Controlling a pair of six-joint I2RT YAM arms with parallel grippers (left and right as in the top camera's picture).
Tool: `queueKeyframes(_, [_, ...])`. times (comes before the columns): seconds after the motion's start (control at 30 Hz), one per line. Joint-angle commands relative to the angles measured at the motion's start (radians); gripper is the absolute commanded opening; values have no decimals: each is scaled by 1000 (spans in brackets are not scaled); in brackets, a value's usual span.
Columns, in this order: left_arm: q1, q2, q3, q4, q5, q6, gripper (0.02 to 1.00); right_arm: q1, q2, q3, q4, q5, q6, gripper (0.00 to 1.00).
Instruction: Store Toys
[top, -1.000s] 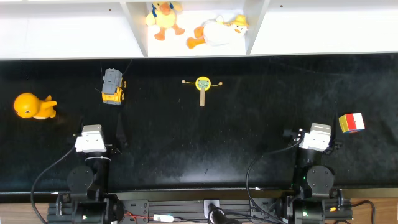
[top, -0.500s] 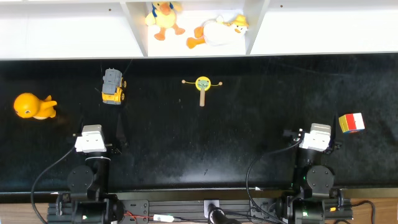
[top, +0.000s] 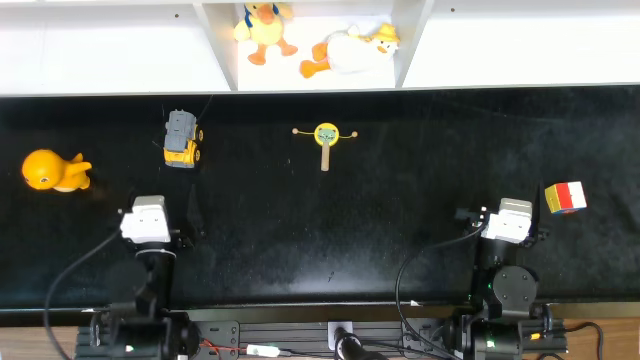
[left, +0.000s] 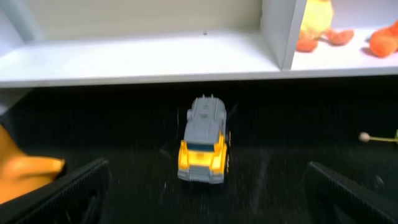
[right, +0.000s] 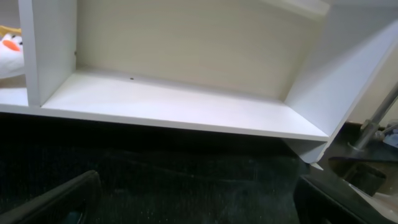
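A yellow and grey toy truck (top: 182, 138) stands on the black table, straight ahead of my left gripper (top: 154, 206) and some way off. In the left wrist view the truck (left: 203, 140) sits between my wide open fingers (left: 73, 194), with the orange duck (left: 25, 172) to one side. That orange duck (top: 55, 171) is at the table's left edge. A green rattle on a wooden stick (top: 326, 139) lies mid-table. A coloured cube (top: 565, 197) rests just right of my right gripper (top: 508, 206), which is open and empty (right: 196, 208) and faces the shelf.
A white shelf unit (top: 120, 60) runs along the back edge. Its middle bay holds a yellow plush duck (top: 265, 28) and a white plush duck (top: 350, 50). The left bay (left: 137, 56) and right bay (right: 174, 102) are bare.
My left gripper has barely moved. The right arm and all toys are where they were.
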Motion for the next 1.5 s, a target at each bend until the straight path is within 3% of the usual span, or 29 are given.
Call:
queueKeyframes(0.03, [24, 275, 295, -153, -62, -24, 996, -2, -8, -13, 3, 3, -6, 996])
queueKeyframes(0.2, [152, 608, 604, -338, -19, 72, 996, -2, -8, -13, 3, 3, -6, 993])
queueKeyframes(0.43, [371, 784, 761, -394, 190, 184, 996, -2, -8, -13, 3, 3, -6, 996])
queueKeyframes(0.5, [476, 791, 761, -402, 315, 228, 996, -2, -8, -13, 3, 3, -6, 996])
queueKeyframes(0.57, [576, 803, 761, -401, 377, 228, 998, -2, -8, -13, 3, 3, -6, 996])
queueKeyframes(0.67, [671, 818, 761, -403, 372, 228, 998, -2, -8, -13, 3, 3, -6, 996])
queueKeyframes(0.87, [711, 849, 761, -401, 189, 272, 998, -2, -8, -13, 3, 3, -6, 996])
queueKeyframes(0.97, [711, 894, 761, -385, 195, 377, 998, -2, -8, -13, 3, 3, -6, 996])
queueKeyframes(1.13, [733, 985, 761, -340, 209, 423, 998, -2, -8, -13, 3, 3, -6, 996])
queueKeyframes(1.3, [801, 1065, 761, -313, 313, 461, 996, -2, -8, -13, 3, 3, -6, 993])
queueKeyframes(1.5, [830, 1167, 761, -240, 367, 515, 998, -2, -8, -13, 3, 3, -6, 996])
